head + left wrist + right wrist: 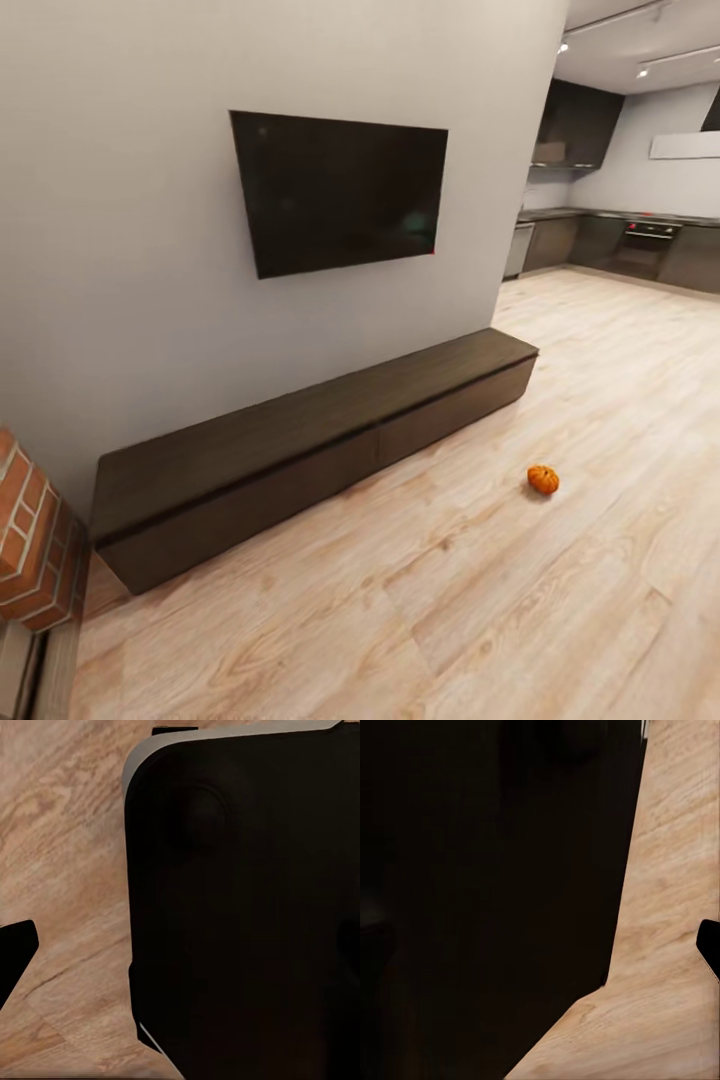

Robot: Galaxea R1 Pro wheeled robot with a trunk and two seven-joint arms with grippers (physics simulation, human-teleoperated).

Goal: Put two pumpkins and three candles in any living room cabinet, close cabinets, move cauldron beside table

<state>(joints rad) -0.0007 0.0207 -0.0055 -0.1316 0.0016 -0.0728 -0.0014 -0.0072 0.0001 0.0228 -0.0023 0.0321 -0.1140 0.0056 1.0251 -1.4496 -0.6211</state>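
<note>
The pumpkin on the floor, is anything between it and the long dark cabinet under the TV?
Nothing visible stands between them: bare plank floor separates the pumpkin from the cabinet. The cabinet's front panels look closed, though.

A black wall-mounted TV (pixel 340 190) hangs on a pale grey wall (pixel 120 280). Light wood plank floor (pixel 480 600) runs across the room toward a kitchen with dark grey units (pixel 600 240) and a built-in oven (pixel 648 240) at the far right. A red-brick fireplace corner (pixel 25 545) stands at the left edge.
</note>
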